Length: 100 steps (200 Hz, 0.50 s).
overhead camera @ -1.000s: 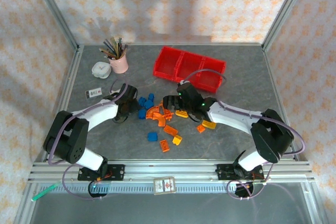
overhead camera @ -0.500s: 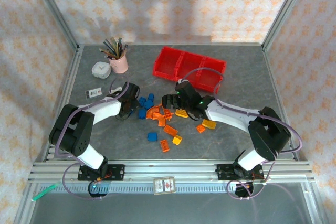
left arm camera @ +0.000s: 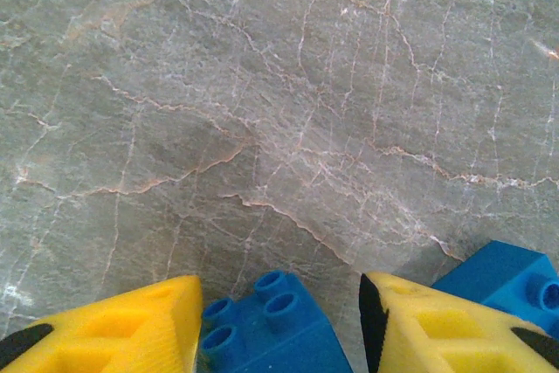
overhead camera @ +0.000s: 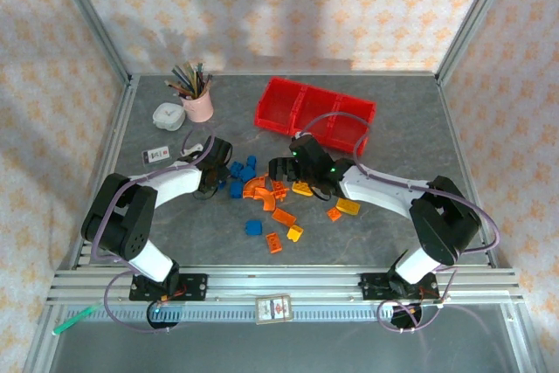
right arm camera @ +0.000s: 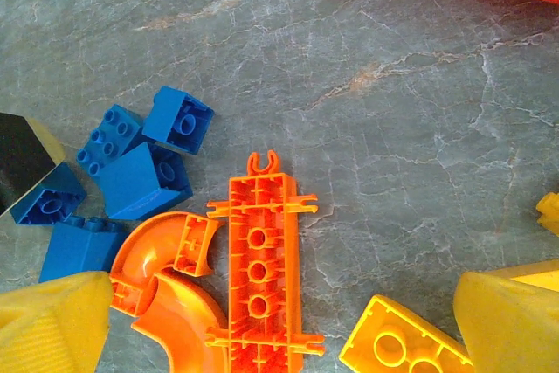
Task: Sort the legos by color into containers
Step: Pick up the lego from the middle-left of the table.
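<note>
The legos lie loose mid-table: blue bricks (overhead camera: 238,176), orange curved pieces and a long orange plate (overhead camera: 262,189), and yellow bricks (overhead camera: 348,207). The red containers (overhead camera: 314,115) stand behind them. My left gripper (overhead camera: 224,183) is down at the blue cluster. In the left wrist view a blue brick (left arm camera: 271,329) sits between its jaws (left arm camera: 279,303); the left finger touches it and a gap shows at the right finger. My right gripper (overhead camera: 288,176) hangs open over the orange plate (right arm camera: 262,268), with a curved orange piece (right arm camera: 166,294) and a yellow brick (right arm camera: 402,342) between its fingers.
A pink pencil cup (overhead camera: 198,104), a white round dish (overhead camera: 168,115) and a small card (overhead camera: 157,155) sit at the back left. Nearer the front lie a blue brick (overhead camera: 253,227), an orange plate (overhead camera: 274,242) and a yellow brick (overhead camera: 295,233).
The left jaws have narrowed around the blue brick and the left arm has swung its elbow inward. The right gripper has edged slightly left over the orange pieces, still wide open.
</note>
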### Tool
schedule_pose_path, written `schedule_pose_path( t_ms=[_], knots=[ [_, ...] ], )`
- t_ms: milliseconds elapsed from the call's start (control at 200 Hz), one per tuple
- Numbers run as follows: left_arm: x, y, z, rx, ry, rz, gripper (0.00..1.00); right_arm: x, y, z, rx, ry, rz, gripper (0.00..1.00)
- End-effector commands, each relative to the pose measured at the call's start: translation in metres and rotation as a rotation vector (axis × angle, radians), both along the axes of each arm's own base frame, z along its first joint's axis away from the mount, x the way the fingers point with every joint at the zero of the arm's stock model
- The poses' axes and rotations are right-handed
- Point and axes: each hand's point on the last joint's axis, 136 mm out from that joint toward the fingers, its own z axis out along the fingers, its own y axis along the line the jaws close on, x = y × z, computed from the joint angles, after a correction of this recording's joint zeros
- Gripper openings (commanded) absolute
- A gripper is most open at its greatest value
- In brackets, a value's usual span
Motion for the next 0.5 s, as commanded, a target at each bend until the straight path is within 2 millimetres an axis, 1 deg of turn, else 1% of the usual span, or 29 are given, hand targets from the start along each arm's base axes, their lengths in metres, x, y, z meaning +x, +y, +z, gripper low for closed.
schedule_pose_path(
  t_ms=[0,130,380,496],
  knots=[
    [-0.0100,0.0018,-0.0083,0.011,0.037,0.002,0.52,0.0012,0.0021,0.0061,-0.013,-0.006,0.004,1.00],
    [-0.0138,0.0030,-0.0115,0.009,0.052,0.017,0.51,0.0017,0.0010,0.0058,-0.019,-0.004,-0.002,1.00],
    [-0.0125,0.0012,-0.0098,-0.001,0.042,0.019,0.40,0.0020,0.0004,0.0100,-0.019,-0.006,-0.011,1.00],
    [-0.0105,-0.0006,-0.0059,-0.008,0.031,0.014,0.35,0.0022,-0.0010,0.0125,-0.014,-0.007,-0.018,1.00]
  ],
)
